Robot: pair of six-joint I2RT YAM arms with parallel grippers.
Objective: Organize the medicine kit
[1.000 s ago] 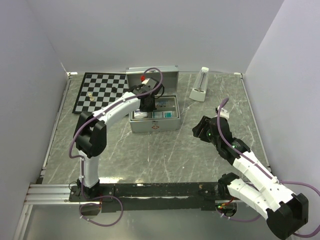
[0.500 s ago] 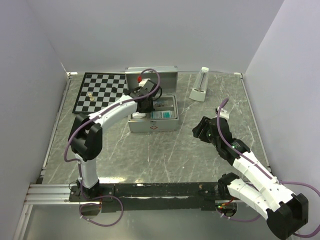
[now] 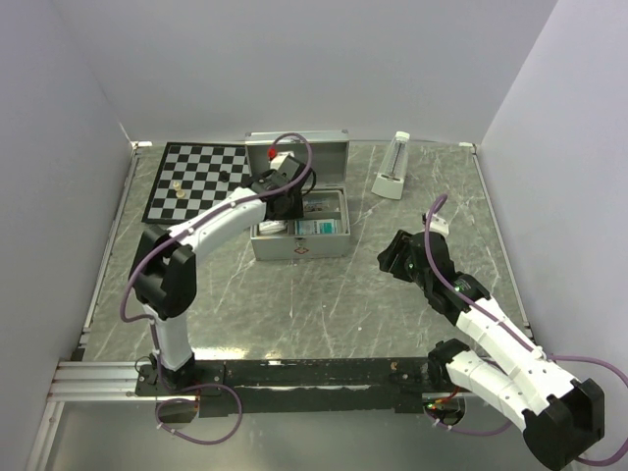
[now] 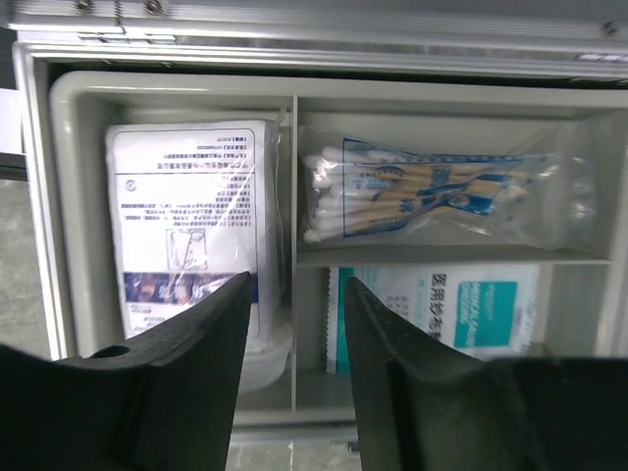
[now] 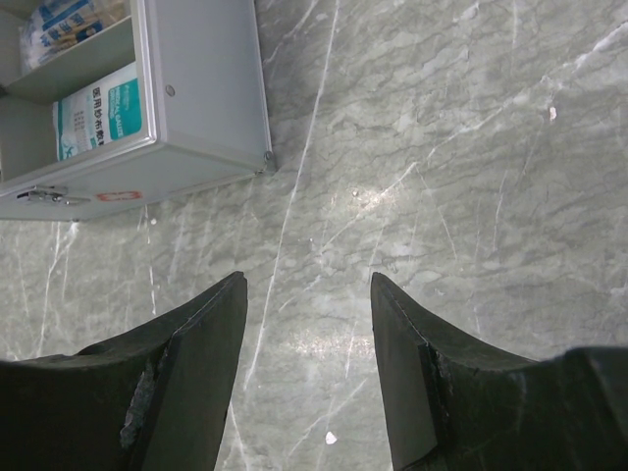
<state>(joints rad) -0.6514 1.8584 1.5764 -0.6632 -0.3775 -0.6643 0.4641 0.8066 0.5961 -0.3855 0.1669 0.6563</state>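
The medicine kit (image 3: 304,245) is a silver case that stands open at the back middle of the table, its lid (image 3: 314,157) upright behind it. My left gripper (image 3: 283,206) hovers over its left half. In the left wrist view the gripper (image 4: 296,285) is open above the tray divider with nothing between its fingers. Below it lie a white printed packet (image 4: 186,216) in the left compartment, a bag of cotton swabs (image 4: 442,191) and a teal-and-white gauze packet (image 4: 461,299). My right gripper (image 5: 307,280) is open and empty over bare marble, right of the kit (image 5: 196,88).
A black-and-white chessboard (image 3: 201,182) with three small pieces lies at the back left. A white metronome-shaped object (image 3: 392,169) stands at the back right. Grey walls close in the table on three sides.
The left gripper's jaws have parted over the kit, and that arm's elbow has swung a little to the left. The right arm has not moved.
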